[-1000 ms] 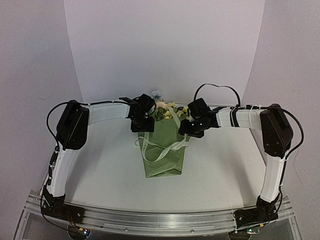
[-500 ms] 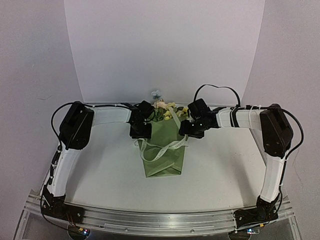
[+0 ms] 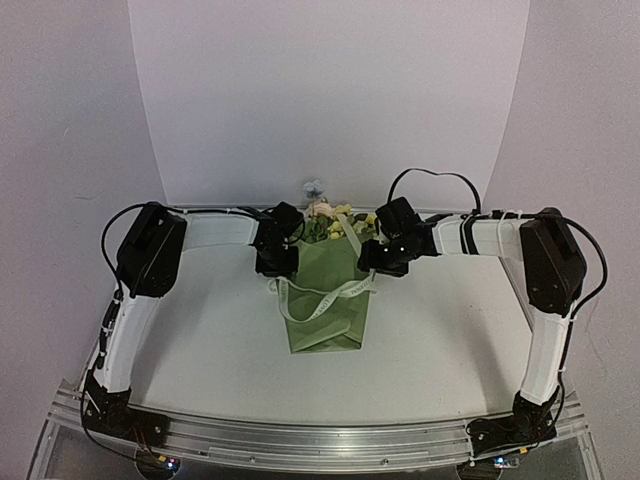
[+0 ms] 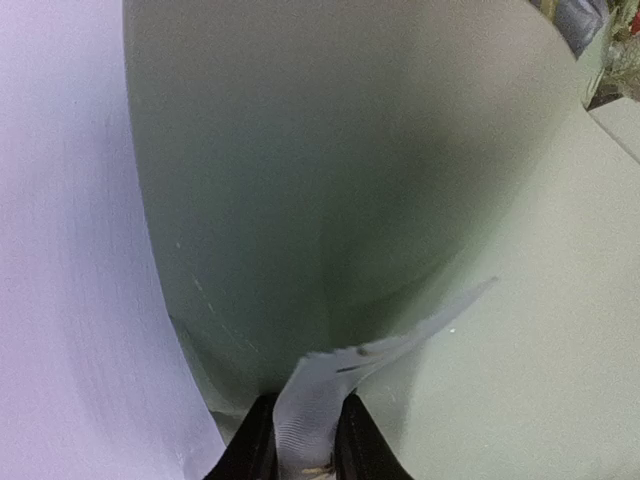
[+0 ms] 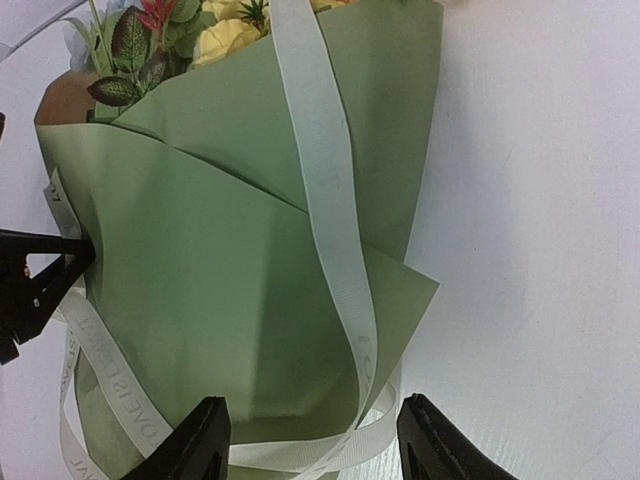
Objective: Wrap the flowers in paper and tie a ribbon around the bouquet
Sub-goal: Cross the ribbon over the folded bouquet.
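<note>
The bouquet lies mid-table, its olive-green paper point(image 3: 330, 318) wrapped as a cone, with the flowers point(image 3: 330, 222) poking out at the far end. The cream ribbon point(image 3: 312, 307) loops loosely across the cone. My left gripper point(image 3: 277, 264) is at the cone's left edge. In the left wrist view it point(image 4: 305, 412) is shut on a ribbon point(image 4: 318, 385) end, close against the paper point(image 4: 340, 180). My right gripper point(image 3: 384, 258) sits at the cone's right edge. In its wrist view it point(image 5: 315, 432) stands open, with the ribbon point(image 5: 325, 200) curling slack between its fingers over the paper point(image 5: 220, 270) and the flowers point(image 5: 225, 30) beyond.
The white table point(image 3: 200, 340) spreads out on both sides of the bouquet, and a curved white backdrop point(image 3: 330, 100) rises behind it. The left gripper's dark tip point(image 5: 40, 275) shows at the left edge of the right wrist view.
My left gripper has come nearer along the bouquet's left edge and closed on the ribbon end. The right gripper has stayed in place and open.
</note>
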Robot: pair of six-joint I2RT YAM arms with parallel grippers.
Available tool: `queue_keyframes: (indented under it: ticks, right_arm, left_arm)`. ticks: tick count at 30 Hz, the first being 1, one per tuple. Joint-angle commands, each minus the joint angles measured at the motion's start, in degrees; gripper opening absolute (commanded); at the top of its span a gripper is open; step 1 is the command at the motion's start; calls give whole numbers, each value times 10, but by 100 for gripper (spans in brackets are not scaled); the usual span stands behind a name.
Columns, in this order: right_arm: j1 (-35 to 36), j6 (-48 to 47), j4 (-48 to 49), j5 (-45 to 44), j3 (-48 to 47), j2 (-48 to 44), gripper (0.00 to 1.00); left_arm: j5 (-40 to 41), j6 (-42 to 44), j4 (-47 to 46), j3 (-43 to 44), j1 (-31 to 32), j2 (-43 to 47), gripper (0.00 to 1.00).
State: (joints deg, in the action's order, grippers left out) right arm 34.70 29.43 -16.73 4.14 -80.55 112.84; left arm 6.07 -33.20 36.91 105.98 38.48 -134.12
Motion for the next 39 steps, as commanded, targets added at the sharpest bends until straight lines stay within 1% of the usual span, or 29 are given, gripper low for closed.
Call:
queue_keyframes:
  ticks: [1, 6, 11, 17, 23, 27, 35, 37, 39]
  right_arm:
    - [1, -1, 6, -7, -5, -21, 60]
    - [1, -10, 5, -11, -24, -2, 62]
    - [-2, -13, -2, -8, -49, 27, 63]
    - [-5, -11, -4, -5, -64, 45, 65]
    - [-13, -10, -6, -4, -75, 58, 64]
    - [-16, -8, -6, -2, -86, 70, 58]
    - [-17, -4, -12, 4, -105, 94, 43]
    - [-17, -4, -12, 4, -104, 96, 38]
    - [-17, -4, -13, 3, -103, 96, 33]
  left_arm:
    - [6, 4, -19, -6, -9, 35, 16]
    - [10, 7, -20, -7, -13, 48, 7]
    - [11, 8, -28, -20, -18, 65, 2]
    - [13, 10, -53, -53, -19, 98, 3]
    - [13, 13, -88, -85, -20, 126, 4]
    - [12, 14, -100, -94, -21, 133, 4]
    - [3, 4, -136, -128, -30, 158, 4]
    - [-1, 0, -146, -141, -33, 167, 6]
    - [-10, -4, -160, -157, -37, 176, 11]
